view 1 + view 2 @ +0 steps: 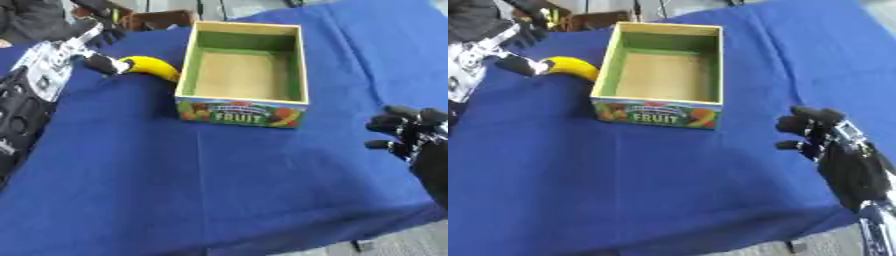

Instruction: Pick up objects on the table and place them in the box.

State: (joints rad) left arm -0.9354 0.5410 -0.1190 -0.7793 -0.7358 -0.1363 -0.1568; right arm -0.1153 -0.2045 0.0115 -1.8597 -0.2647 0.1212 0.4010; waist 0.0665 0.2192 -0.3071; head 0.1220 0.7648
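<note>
A table covered with a deep blue cloth (219, 190) fills most of the view, seen from above and slightly askew. Toward the far middle stands an open cardboard box (244, 107) with green inner walls and a plain tan floor; its near outer wall carries a colourful printed label reading "FRUIT" among pictured fruit. Nothing lies inside the box. Just beside the box's left wall, a yellow banana (154, 67) rests above the cloth, its right end close to or touching the box's near left corner. The robot's left arm reaches in from the left edge, black with silver and white parts, and the left hand (103, 63) meets the banana's left end; a dark finger or thumb reaches out to that end, the hand still open, though the rest of the hand is too blurred to make out. The robot's right hand (820, 134) sits at the right side, well apart from the box and banana, above the cloth near its edge; its black fingers are extended with only a slight bend and hold nothing.
</note>
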